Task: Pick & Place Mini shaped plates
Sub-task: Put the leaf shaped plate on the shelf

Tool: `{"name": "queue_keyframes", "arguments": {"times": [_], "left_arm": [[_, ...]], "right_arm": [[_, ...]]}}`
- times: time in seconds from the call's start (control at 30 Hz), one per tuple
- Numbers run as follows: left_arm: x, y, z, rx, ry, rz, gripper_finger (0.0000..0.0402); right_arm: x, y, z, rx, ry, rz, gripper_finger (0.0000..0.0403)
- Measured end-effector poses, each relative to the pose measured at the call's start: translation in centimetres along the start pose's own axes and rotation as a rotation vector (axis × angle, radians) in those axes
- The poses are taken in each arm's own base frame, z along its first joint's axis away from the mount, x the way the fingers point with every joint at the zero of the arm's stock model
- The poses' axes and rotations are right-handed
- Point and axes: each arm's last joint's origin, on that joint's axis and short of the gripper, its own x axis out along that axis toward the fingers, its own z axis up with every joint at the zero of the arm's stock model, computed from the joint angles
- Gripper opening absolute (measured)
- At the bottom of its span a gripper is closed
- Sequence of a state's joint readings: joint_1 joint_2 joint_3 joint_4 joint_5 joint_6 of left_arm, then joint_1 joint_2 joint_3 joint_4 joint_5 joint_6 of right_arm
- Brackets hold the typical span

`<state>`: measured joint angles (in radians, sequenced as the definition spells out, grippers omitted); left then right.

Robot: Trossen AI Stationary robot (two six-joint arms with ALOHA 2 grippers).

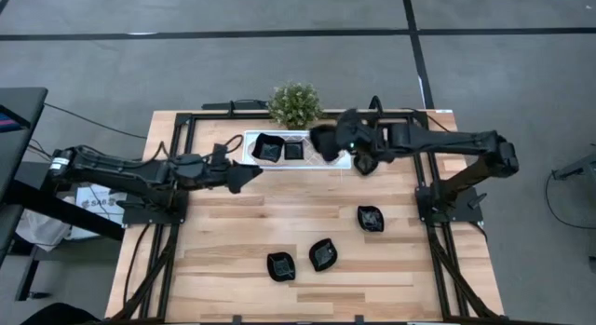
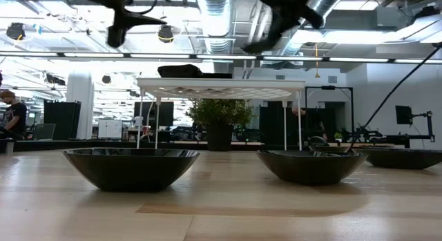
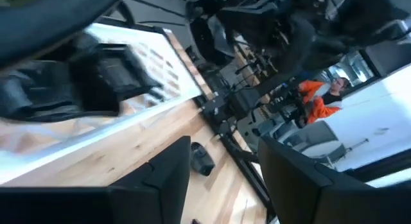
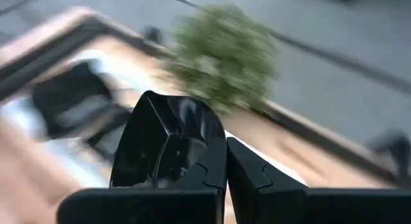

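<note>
Now right gripper [image 4: 225, 179] grips plate [image 4: 170, 147] on edge.

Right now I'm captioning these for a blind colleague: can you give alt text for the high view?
Seen from above, the right gripper holds a small black plate over a white tray that already contains two plates, while the left gripper sits open just in front of the tray. Four more black plates lie on the wooden table, and a potted plant stands behind the tray.
</note>
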<state>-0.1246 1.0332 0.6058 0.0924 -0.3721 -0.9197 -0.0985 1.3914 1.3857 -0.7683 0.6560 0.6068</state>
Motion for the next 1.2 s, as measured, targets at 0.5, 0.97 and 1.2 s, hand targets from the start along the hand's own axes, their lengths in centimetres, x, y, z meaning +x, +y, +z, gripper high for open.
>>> {"name": "queue_keyframes", "arguments": {"times": [0.5,0.97,1.2], "left_arm": [[-2.6,1.5,0.3,0.028,-0.099,-0.003,0.0173],[-2.6,1.7,0.3,0.109,-0.102,0.001,0.0172],[-2.7,1.7,0.3,0.108,-0.103,0.000,0.0172]], "right_arm": [[2.1,-1.7,-1.0,0.491,0.176,-0.127,0.0001],[4.1,0.6,-3.3,0.588,0.191,-0.226,0.0001],[4.8,1.0,-4.2,0.582,0.195,-0.289,0.0001]]}}
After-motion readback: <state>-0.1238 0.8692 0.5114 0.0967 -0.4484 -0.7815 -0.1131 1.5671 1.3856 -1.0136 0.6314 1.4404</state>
